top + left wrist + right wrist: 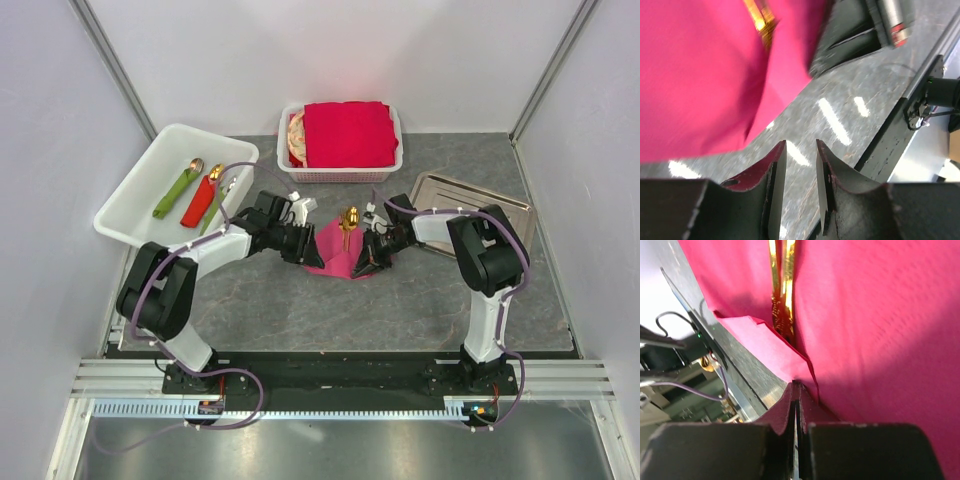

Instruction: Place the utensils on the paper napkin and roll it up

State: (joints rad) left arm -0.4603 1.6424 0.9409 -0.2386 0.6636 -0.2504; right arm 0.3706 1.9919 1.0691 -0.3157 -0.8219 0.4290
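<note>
We see the paper napkin [335, 255] as thin, matt magenta paper with a fine dimpled grain. The utensils [349, 220] are glossy gold metal. The bench [300, 310] is mottled grey, stone-like, with a light sheen. At far left, the bin [128, 205] is smooth white plastic; the tray [490, 200] at right is dull brushed metal.

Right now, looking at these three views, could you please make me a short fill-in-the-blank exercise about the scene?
1. The right end effector pinches one edge of the paper napkin, and its jaws are ____.
2. The left end effector holds ____ between its fingers.
3. The utensils lie on the paper napkin and are ____ in colour.
4. The stack of red napkins sits in a white ____.

Missing words: shut; nothing; gold; basket.
</note>
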